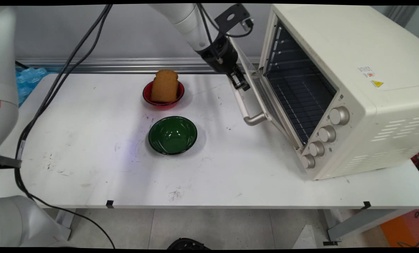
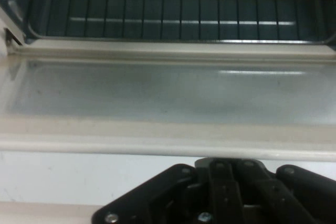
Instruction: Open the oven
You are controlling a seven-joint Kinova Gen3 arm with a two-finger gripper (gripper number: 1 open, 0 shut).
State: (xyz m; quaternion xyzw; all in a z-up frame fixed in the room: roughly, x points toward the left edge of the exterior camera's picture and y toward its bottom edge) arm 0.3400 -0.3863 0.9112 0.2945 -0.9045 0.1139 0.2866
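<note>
My gripper [image 1: 240,83] is shut, with nothing visible between its fingers, and its tip rests at the upper edge of the oven door [image 1: 265,105], just above the far end of the metal handle [image 1: 250,118]. The cream toaster oven [image 1: 371,88] stands at the right with its glass door partly lowered toward the table. In the hand view the gripper [image 2: 231,165] sits low, facing the door's glass [image 2: 168,93], with the wire rack [image 2: 168,9] inside beyond it. A slice of brown bread [image 1: 164,86] stands upright in a red bowl [image 1: 146,95], left of the gripper.
An empty green bowl [image 1: 172,135] sits mid-table in front of the red bowl. Black cables [image 1: 54,91] hang over the table's left side. Several oven knobs [image 1: 327,133] face the table's near right.
</note>
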